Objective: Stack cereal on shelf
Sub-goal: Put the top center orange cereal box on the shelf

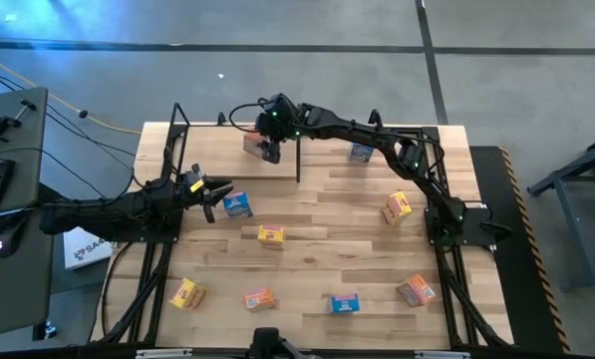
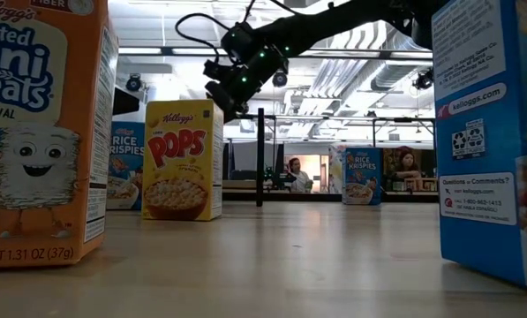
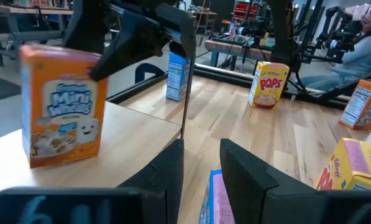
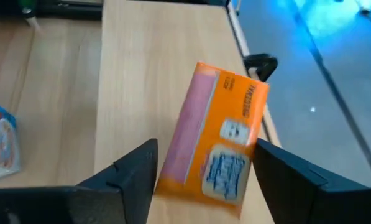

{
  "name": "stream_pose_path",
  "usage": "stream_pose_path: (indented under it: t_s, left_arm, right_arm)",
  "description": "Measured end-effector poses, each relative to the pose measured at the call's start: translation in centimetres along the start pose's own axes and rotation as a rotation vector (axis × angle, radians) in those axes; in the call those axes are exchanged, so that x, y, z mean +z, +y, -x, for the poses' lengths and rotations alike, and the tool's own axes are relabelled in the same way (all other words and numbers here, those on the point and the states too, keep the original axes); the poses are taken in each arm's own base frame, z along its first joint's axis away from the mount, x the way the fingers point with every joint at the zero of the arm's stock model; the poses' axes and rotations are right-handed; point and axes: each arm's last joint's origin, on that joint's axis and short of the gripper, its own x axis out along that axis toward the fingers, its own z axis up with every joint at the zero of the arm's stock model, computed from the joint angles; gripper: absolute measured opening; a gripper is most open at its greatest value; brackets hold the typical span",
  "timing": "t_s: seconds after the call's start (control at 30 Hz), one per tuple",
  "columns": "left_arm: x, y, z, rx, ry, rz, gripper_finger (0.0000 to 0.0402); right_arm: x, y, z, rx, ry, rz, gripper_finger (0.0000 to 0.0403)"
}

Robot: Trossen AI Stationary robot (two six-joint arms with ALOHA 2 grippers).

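An orange cereal box point(image 1: 253, 142) point(image 3: 64, 106) point(image 4: 216, 137) stands upright on its base on the light-wood shelf point(image 1: 212, 150) point(image 3: 132, 127) at the table's far left. My right gripper point(image 1: 269, 148) point(image 4: 207, 146) point(image 2: 228, 97) hovers over it, open, one finger on either side of the box's top with no contact. My left gripper point(image 1: 217, 196) point(image 3: 201, 146) is open, well above the table in front of the shelf. Its fingers point at a blue cereal box point(image 1: 238, 205) point(image 3: 213, 199) that lies just beyond the fingertips.
Other cereal boxes lie about the table: blue point(image 1: 361, 152) at the far side, yellow point(image 1: 397, 207) at right, yellow point(image 1: 270, 235) in the middle, and yellow point(image 1: 187, 293), orange point(image 1: 258, 298), blue point(image 1: 344, 303), orange point(image 1: 416, 290) along the near edge. A black shelf post point(image 1: 298, 160) stands by the right arm.
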Motion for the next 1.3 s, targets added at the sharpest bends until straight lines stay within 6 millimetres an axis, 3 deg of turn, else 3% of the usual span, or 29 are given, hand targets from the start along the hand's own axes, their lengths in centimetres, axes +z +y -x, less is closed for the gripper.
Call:
stream_pose_path:
  t_s: [0.1, 0.27, 0.37, 0.5, 0.63, 0.7, 0.9, 1.3]
  left_arm:
    - [0.0, 0.0, 0.0, 0.000, 0.000, 0.000, 0.0097]
    - [0.0, 0.0, 0.0, 0.001, 0.000, 0.000, 0.0097]
    - [0.0, 0.0, 0.0, 0.000, 0.000, 0.002, 0.0091]
    - [0.0, 0.0, 0.0, 0.001, 0.000, 0.002, 0.0073]
    - [0.0, 0.0, 0.0, 0.001, -0.001, 0.002, 0.0051]
    - [0.0, 0.0, 0.0, 0.001, 0.000, 0.002, 0.0041]
    - [0.0, 0.0, 0.0, 0.005, -0.002, 0.011, 0.0022]
    - [0.4, 0.1, 0.0, 0.028, -0.037, 0.031, 0.0019]
  right_arm:
    - [0.4, 0.2, 0.3, -0.016, -0.019, 0.025, 0.0236]
    - [2.8, 0.3, 3.0, -0.028, -0.036, 0.078, 0.0234]
    - [2.9, 0.6, 4.0, -0.023, -0.016, 0.087, 0.0215]
    - [1.7, 1.0, 3.7, 0.015, 0.094, 0.058, 0.0140]
    - [0.7, 1.3, 2.1, -0.015, 0.134, 0.034, 0.0039]
    - [0.6, 1.2, 1.5, -0.025, 0.123, 0.028, 0.0011]
    - [0.4, 0.9, 0.0, -0.037, 0.073, -0.025, 0.0032]
    - [0.9, -0.8, -0.3, -0.054, -0.058, -0.041, 0.0035]
